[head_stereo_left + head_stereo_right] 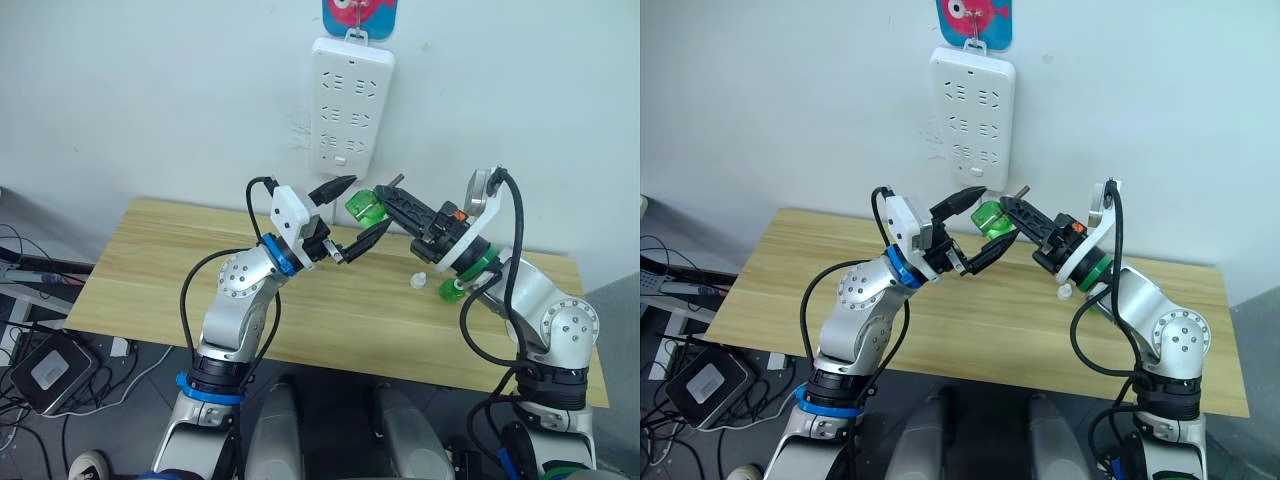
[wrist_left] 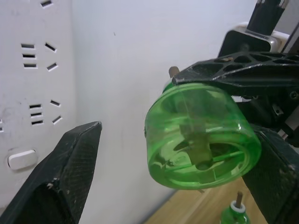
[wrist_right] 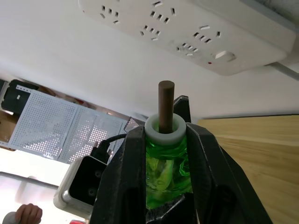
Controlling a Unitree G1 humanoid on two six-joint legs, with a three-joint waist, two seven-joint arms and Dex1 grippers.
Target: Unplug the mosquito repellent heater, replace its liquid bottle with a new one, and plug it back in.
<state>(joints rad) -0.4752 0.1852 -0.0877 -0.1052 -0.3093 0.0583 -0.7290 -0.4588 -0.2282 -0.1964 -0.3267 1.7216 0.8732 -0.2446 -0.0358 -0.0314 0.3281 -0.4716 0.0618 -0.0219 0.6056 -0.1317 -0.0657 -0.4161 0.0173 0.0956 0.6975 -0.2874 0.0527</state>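
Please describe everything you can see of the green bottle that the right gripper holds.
The green bottle is clear green plastic, short and round, with a white collar and a brown wick rod rising from its neck. The right gripper is shut on it, fingers on both sides, holding it in the air near the power strip, above the table.

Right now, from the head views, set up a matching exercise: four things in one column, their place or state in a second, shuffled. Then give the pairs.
Things:
1. power strip
2. right tool
3. left tool
4. second green bottle

Places or states:
A. open, fingers either side of the held bottle, not touching it
B. standing on the wooden table beside a small white cap
C. hanging on the wall
D. shut on a green liquid bottle, wick towards the wall

Pairs: 1-C, 2-D, 3-A, 4-B
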